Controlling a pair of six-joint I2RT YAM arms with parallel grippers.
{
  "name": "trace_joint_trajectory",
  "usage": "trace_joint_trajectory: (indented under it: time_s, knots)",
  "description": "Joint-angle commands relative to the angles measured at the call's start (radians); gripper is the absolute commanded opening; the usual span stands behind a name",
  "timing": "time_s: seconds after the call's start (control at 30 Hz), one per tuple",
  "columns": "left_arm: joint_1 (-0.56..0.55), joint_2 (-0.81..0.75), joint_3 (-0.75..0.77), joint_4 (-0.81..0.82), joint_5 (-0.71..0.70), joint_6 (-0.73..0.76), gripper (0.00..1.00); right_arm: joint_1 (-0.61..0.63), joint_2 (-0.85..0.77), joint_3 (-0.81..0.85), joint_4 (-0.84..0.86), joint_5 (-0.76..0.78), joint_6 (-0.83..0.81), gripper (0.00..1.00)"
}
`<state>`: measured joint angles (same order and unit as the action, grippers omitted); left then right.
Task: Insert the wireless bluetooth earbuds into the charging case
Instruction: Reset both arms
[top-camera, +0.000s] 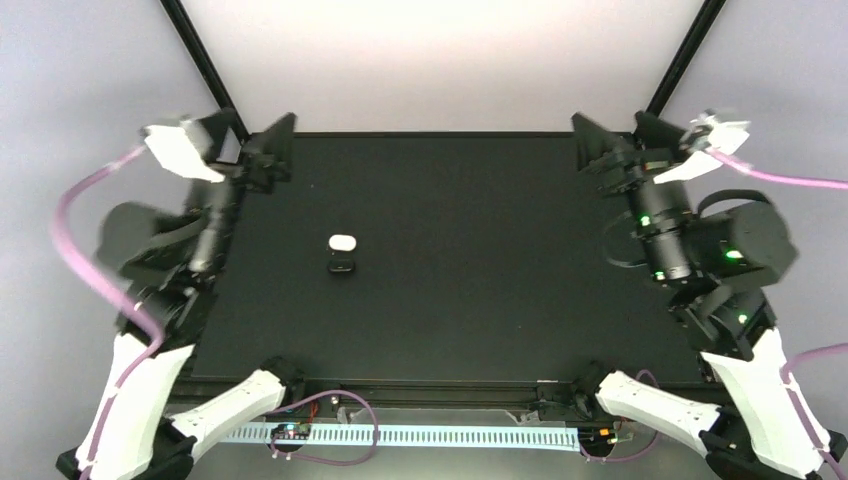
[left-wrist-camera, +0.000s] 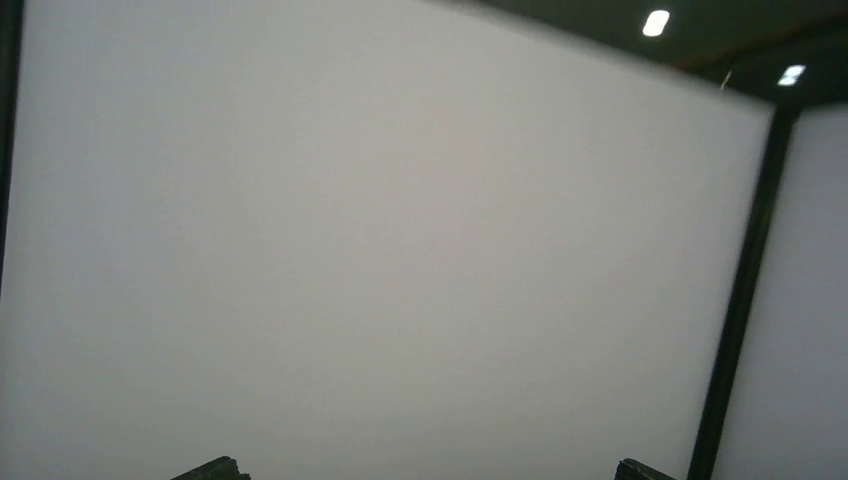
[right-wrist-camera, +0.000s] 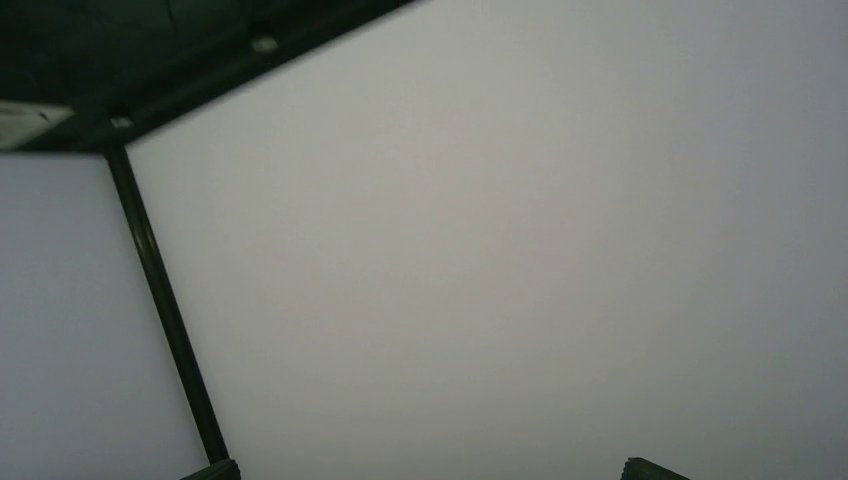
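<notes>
We would pinch the light, slick white case (top-camera: 342, 242) and black case (top-camera: 342, 265) by their sides (earbuds too small to see); left gripper (top-camera: 272, 150) and right gripper (top-camera: 600, 150) gape empty.

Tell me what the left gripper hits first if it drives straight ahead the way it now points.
The left gripper, open and empty, points upward at a white enclosure panel. Nothing shows in between, so that panel would probably come first; how far off it is cannot be told.

Matt black table (top-camera: 480, 300); smooth white case (top-camera: 342, 242) and black case (top-camera: 342, 266); smooth white plastic arm shells (top-camera: 235, 400).
</notes>
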<state>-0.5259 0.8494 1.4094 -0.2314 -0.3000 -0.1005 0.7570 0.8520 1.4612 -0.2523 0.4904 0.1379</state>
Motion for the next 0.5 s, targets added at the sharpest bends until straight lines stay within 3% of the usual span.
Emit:
trace_joint_trajectory:
  time_s: [0.0, 0.13, 0.27, 0.4, 0.47]
  knots:
    - [-0.005, -0.036, 0.093, 0.049, 0.1, 0.04, 0.99, 0.007, 0.076, 0.191, -0.06, -0.041, -0.024, 1.0]
    - [-0.006, 0.003, 0.208, 0.037, 0.043, 0.004, 0.99, 0.107, 0.16, 0.299, 0.012, 0.075, -0.159, 1.0]
    - [-0.006, 0.079, 0.334, -0.055, 0.058, -0.019, 0.99, 0.259, 0.243, 0.34, 0.211, 0.282, -0.406, 1.0]
    - [-0.006, 0.057, 0.313, -0.071, 0.069, 0.008, 0.99, 0.274, 0.223, 0.317, 0.23, 0.294, -0.424, 1.0]
    - [-0.006, 0.018, 0.231, -0.036, 0.023, 0.018, 0.99, 0.274, 0.176, 0.248, 0.252, 0.274, -0.423, 1.0]
